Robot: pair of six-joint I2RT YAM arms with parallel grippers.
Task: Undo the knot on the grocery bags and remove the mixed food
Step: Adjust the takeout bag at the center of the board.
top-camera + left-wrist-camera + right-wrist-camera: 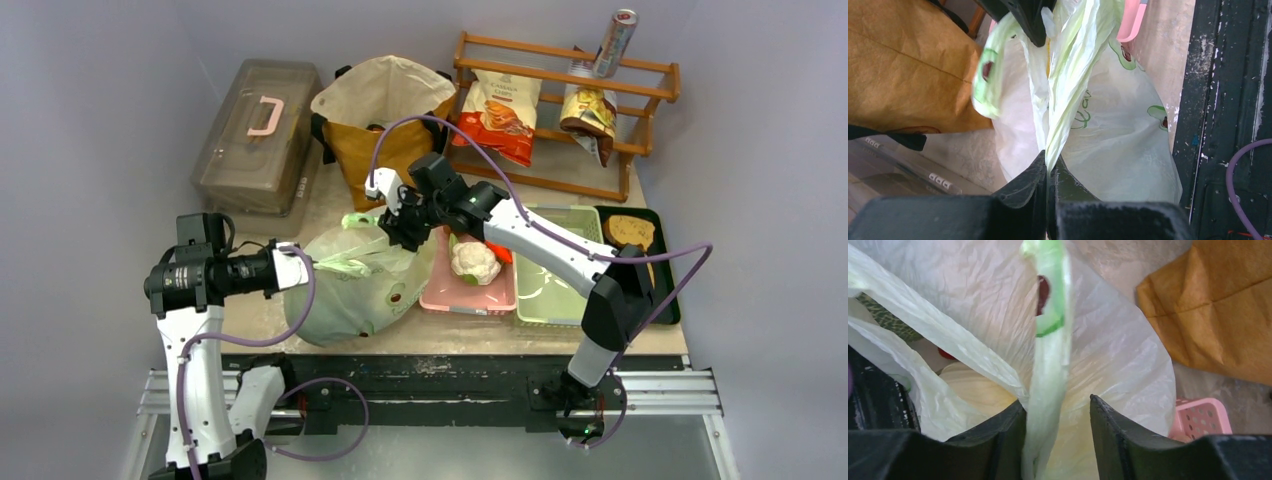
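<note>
**Fingers check: one pair clamped, one pair astride**

L side: left fingers [1023,187] are pressed together on a twisted strip of the thin crinkly pale-green plastic bag [360,290], and the strip runs taut away from them. R side: right fingers [1003,440] stand apart, astride the narrow green tail of the knot [1050,335]. The tail lies against one finger with a gap to the other, so it is not pinched.

Bag sits on the left part of the counter [325,205], nr the front edge. Mustard-brown fabric tote [385,150] is behind it and pink perforated plastic basket [470,292] is just beside it on the right.

Handling (judged): film is v. light, soft and slippery, and liable to stretch or tear if yanked. The only weight is the mixed food [978,390] inside: pale-yellow leafy lump, red bit and mottled green rind, seen thru the mouth. Best hold is low on the tail, close to the knot, drawing the strips apart gently.

Room: tote and basket crowd the back and right. Some bare counter on the bag's left. Front edge is close, so contents could roll off if the bag tips fwd.
</note>
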